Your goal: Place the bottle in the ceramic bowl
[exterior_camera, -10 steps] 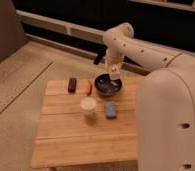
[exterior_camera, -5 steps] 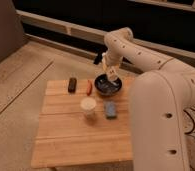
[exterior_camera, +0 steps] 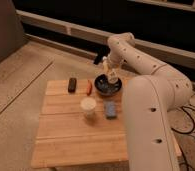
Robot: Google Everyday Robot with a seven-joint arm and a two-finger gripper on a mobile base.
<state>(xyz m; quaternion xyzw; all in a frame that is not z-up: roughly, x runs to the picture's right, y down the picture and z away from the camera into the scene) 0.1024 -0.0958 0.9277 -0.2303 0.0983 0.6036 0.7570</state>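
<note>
The gripper (exterior_camera: 112, 75) is hanging over the bowl (exterior_camera: 107, 85) at the table's (exterior_camera: 66, 135) far edge, gripping the bottle (exterior_camera: 111, 76) upright just above it. Next, seemingly, it needs to let go.

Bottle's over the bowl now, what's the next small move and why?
Probably lower a touch and release. The gripper hangs right above the ceramic bowl at the table's far edge, with the whitish bottle at its tip, down by the bowl's rim. Whether the bottle already touches the bowl can't be told.
</note>
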